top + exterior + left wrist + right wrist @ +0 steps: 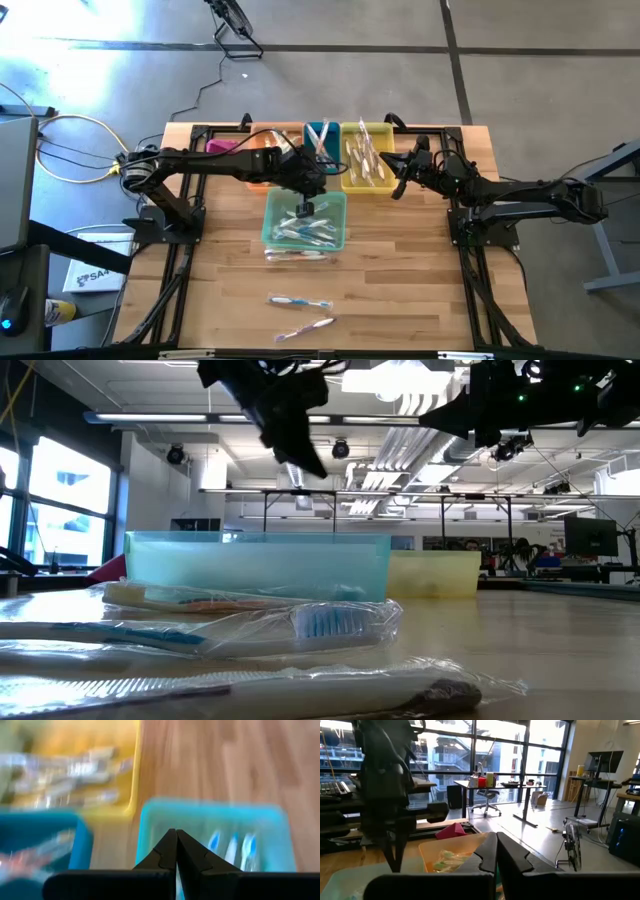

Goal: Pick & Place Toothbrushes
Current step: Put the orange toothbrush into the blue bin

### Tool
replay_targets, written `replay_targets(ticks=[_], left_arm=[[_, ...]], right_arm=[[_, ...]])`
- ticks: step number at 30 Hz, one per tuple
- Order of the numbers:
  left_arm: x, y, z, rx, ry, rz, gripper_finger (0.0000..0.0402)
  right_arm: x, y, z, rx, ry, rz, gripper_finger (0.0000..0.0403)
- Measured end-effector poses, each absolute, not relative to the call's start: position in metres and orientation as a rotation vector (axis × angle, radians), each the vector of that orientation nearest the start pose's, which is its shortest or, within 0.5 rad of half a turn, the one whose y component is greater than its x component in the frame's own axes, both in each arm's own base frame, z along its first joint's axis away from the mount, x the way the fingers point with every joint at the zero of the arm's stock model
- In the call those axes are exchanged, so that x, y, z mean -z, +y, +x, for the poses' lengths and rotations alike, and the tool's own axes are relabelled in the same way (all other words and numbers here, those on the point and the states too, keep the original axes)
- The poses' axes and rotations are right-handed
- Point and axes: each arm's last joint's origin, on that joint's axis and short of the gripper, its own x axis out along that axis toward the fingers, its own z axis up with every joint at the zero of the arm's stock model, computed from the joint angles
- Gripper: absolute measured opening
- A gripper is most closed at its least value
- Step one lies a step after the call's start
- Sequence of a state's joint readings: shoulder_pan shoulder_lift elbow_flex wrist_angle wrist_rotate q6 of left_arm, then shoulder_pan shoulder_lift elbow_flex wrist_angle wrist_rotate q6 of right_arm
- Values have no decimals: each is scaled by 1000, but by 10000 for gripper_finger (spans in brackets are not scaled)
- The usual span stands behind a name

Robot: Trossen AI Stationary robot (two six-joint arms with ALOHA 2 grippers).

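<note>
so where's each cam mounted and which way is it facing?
High: overhead, straight down; both arms, teal bin, yellow bin.
Low: table height, level across; toothbrushes up close, arms overhead.
Left wrist: looks down past the shut left gripper into the teal bin.
Right wrist: level past the shut right gripper at the orange bin and left arm.
Shared: high and low both show the teal bin.
</note>
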State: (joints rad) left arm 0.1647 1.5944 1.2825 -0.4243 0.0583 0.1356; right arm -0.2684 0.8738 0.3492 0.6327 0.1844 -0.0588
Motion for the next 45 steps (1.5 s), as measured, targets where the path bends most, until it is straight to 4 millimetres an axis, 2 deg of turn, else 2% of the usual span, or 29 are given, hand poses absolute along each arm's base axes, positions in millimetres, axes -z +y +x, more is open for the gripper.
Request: replay_targets(ticks=[4,8,14,20,28,36,45], left_arm=[[-280,59,338,-69,779,36,0],[-262,56,319,-100,740,-9,0],[-238,45,261,-127,576,-45,0],[-232,34,205,-116,371,0,0],[-223,23,151,-65,203,102,0],[-221,18,119,-64,76,155,0],[-226,16,110,-70,26,150,0]], right_arm=[[-247,-55,180,456,-114,-65,2],[-248,-55,180,457,-123,-73,2],[-248,-55,180,458,-120,-88,2],[-250,-55,180,457,-132,-89,2],[-252,-55,179,448,-160,-91,2],[-250,-54,181,429,-145,-83,2],[-240,-54,189,343,-86,-85,2]])
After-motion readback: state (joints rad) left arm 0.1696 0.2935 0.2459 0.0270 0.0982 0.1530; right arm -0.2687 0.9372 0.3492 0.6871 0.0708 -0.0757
